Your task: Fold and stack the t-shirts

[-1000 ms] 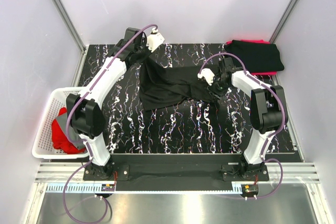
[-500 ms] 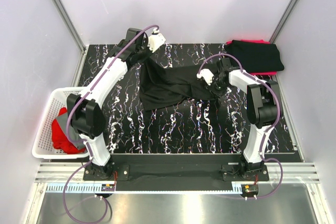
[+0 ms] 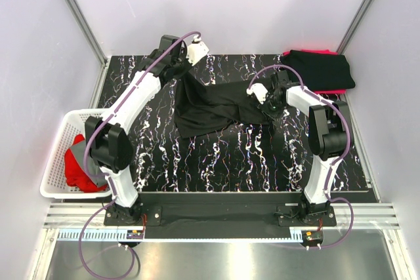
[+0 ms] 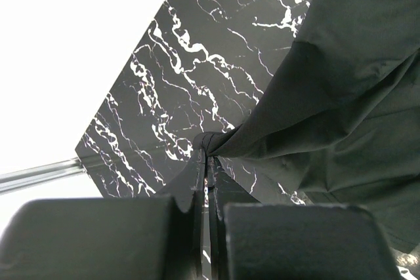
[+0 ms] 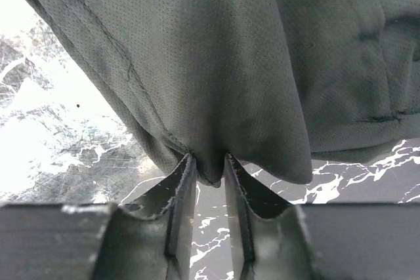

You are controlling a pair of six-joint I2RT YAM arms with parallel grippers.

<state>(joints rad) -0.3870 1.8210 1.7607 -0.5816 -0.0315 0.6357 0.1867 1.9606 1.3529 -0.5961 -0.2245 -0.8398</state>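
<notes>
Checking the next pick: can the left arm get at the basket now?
Probably not yet. The left gripper is shut on the black shirt at the far edge; the basket beside that arm's base looks unobstructed.

Robot lab cell; white walls (image 3: pixel 230 4), aluminium rails (image 3: pixel 79 18); marbled table (image 3: pixel 197 162)

The near half of the black, white-veined marble desk (image 3: pixel 249 162) shows bare from side to side, so a gripper could pass freely there. Across the far middle, a black cloth t-shirt (image 3: pixel 210 106) is stretched between the left gripper (image 3: pixel 184 73) and the right gripper (image 3: pixel 268 106), both pinching it, and blocks that span. A folded black-and-red stack of shirts (image 3: pixel 321 70) fills the far right corner, near the right gripper. A white slatted plastic basket (image 3: pixel 54 155) stands off the desk's left edge.
</notes>
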